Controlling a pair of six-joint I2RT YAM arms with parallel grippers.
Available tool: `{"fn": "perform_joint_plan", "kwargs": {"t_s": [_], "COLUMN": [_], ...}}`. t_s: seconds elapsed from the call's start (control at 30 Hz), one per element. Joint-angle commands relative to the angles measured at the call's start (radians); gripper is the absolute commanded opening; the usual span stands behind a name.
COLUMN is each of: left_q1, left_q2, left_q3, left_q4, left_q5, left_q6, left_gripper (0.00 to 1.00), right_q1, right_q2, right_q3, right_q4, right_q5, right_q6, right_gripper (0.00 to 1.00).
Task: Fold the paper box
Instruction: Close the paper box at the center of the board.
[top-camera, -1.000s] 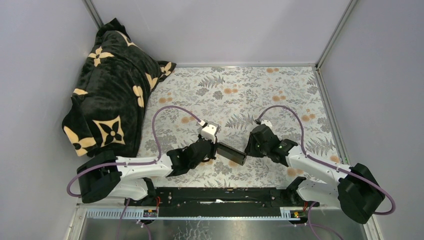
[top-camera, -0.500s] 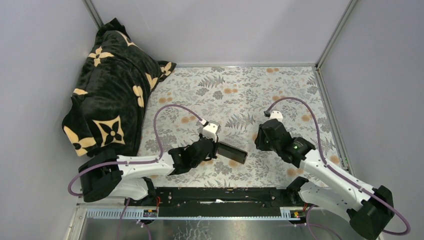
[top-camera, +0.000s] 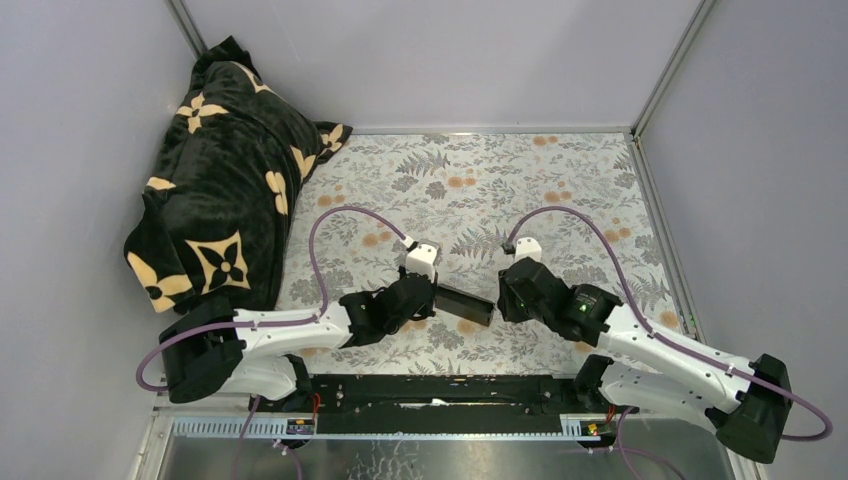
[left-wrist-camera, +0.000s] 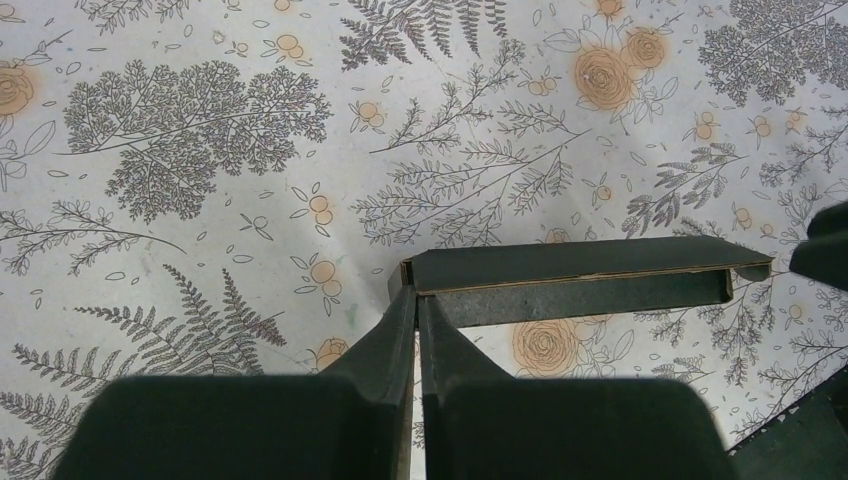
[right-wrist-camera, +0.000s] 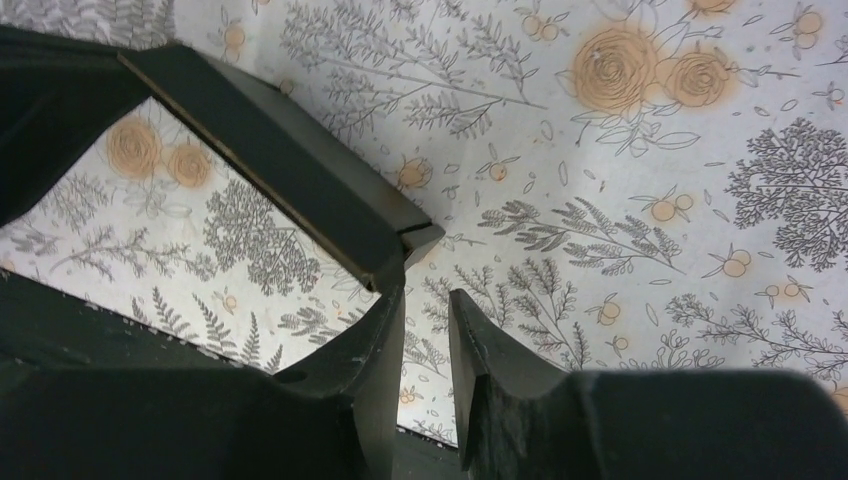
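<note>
Near the front middle of the floral table (top-camera: 560, 190), the paper box (top-camera: 465, 306) spans the space between the 2 arms as a slim, long shape, apparently off the surface. The left gripper (left-wrist-camera: 417, 296) is clamped on the box's left end. The right gripper (right-wrist-camera: 427, 305) is at the other end with a narrow, empty gap, and 1 finger (right-wrist-camera: 385, 330) touches the box corner. The step in hand is probably catching the free end. To do it well, line the gap up with the card edge before closing, with the left firm so nothing twists. The black blanket (top-camera: 220, 170) lies well apart, far left.
</note>
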Motion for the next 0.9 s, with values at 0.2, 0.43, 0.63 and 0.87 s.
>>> {"fn": "perform_joint_plan", "kwargs": {"t_s": [0.2, 0.43, 0.63, 0.87], "left_q1": [-0.008, -0.008, -0.008, -0.007], "left_q2": [0.014, 0.042, 0.063, 0.071], "left_q3": [0.040, 0.085, 0.122, 0.127], "left_q4": [-0.129, -0.167, -0.209, -0.211], "left_q5": [-0.022, -0.019, -0.019, -0.015], "left_q6": [-0.041, -0.044, -0.047, -0.046], "left_gripper": [0.06, 0.06, 0.06, 0.06], "right_q1": [0.100, 0.151, 0.207, 0.232], "right_q2": [-0.041, -0.018, 0.012, 0.052], "right_q3": [0.014, 0.000, -0.010, 0.002], "right_q4": [0.032, 0.080, 0.091, 0.059], "right_q5": [0.150, 0.202, 0.274, 0.335], "right_q6": [-0.015, -0.045, -0.038, -0.008], "right_gripper": [0.28, 0.28, 0.27, 0.26]}}
